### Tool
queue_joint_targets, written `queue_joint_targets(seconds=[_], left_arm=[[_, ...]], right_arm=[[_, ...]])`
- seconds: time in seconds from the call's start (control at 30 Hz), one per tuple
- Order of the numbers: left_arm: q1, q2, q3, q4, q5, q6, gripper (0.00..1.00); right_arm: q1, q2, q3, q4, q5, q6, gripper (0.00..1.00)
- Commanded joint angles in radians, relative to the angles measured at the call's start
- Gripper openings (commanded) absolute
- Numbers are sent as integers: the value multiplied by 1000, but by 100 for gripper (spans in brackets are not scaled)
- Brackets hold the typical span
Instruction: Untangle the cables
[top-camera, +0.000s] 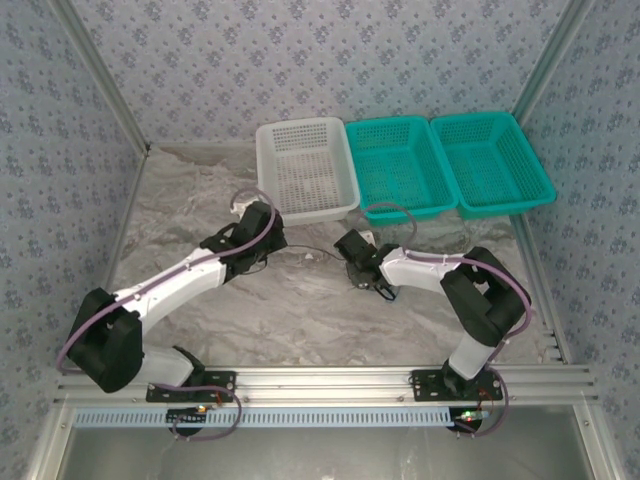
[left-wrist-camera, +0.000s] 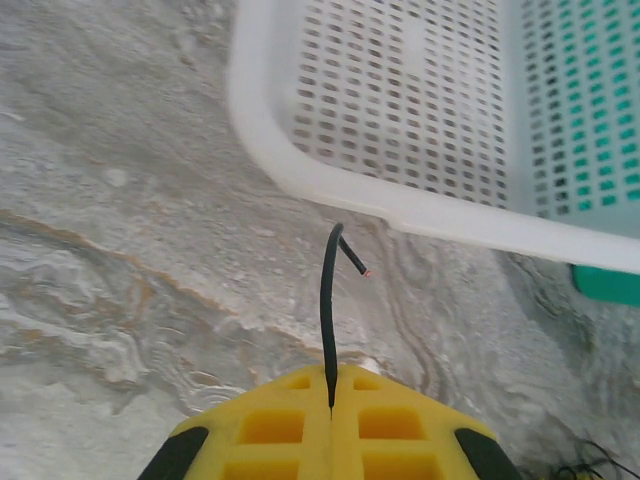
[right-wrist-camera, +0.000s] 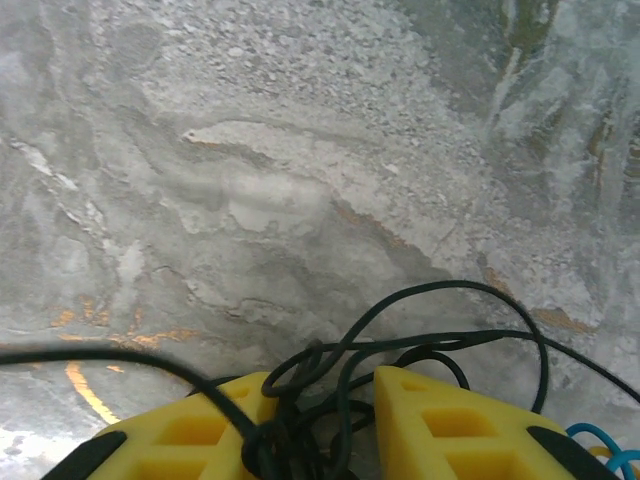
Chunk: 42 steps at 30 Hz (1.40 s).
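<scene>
**Marbled tabletop (right-wrist-camera: 250, 150): risk of cinching the knot**

The cables lie near mid-table, in front of the white basket (left-wrist-camera: 300, 170). The left gripper (left-wrist-camera: 331, 375) is clamped on one black cable end (left-wrist-camera: 326, 300). The right gripper (right-wrist-camera: 325, 385) straddles the black tangle (right-wrist-camera: 300, 420), jaws narrowly apart. Hazard: closing on several strands and then pulling would likely tighten the knot. The thin end could also slip free.

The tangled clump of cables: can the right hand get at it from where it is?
Probably yes. The clump lies between the right hand's parted yellow fingers, with nothing in the way. The left hand pinches one black cable end, off to the side.
</scene>
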Motion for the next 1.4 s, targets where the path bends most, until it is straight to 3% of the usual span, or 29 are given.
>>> queue_joint_targets(seconds=[0.0,0.93,1.23,1.37], left_arm=[[40,-37,20,-84,-58,29,0],[368,-303,51,-266,-181,148,0],[487,-396,50,-346,-259,92,0],[509,-424,54,-348,-242,102,0]], right_arm=[[-17,5,-25,-147,52,23,31],[-128,-60,-16,-259,86,50,32],[-176,-102,-30,-269,107,48,38],[-187,-121,-33,-251,92,24,43]])
